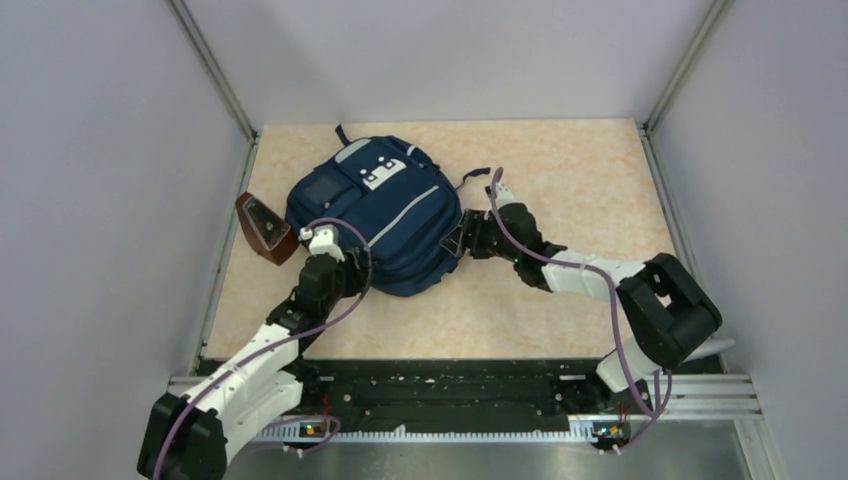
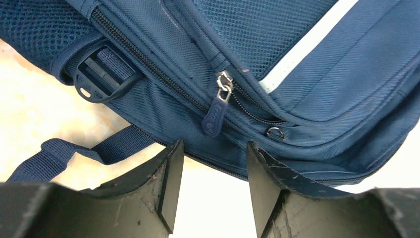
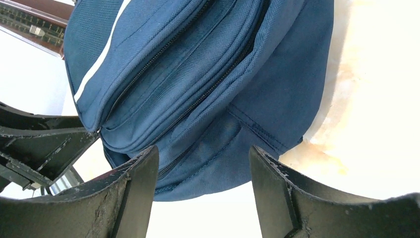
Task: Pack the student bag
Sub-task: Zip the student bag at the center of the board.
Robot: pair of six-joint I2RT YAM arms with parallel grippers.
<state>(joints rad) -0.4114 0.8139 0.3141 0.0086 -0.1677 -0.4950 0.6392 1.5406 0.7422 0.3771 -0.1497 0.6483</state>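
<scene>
**Bag left of centre, an arm at each side**

The student bag [image 1: 385,215] lies flat on the table [image 1: 580,170]. A wedge-shaped box [image 1: 263,228] sits just beside its left edge. The left gripper [image 2: 214,148] is at its near-left edge, the right gripper [image 3: 203,153] at its right

Open tabletop [image 1: 590,180] right of student bag [image 1: 385,215], brown box [image 1: 263,228] between bag and left wall [image 1: 100,200]

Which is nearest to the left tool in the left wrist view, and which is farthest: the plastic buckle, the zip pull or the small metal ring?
1. zip pull, just ahead of the left tool, centre.
2. metal ring, slightly to the right.
3. plastic buckle, far up on the left.
</scene>
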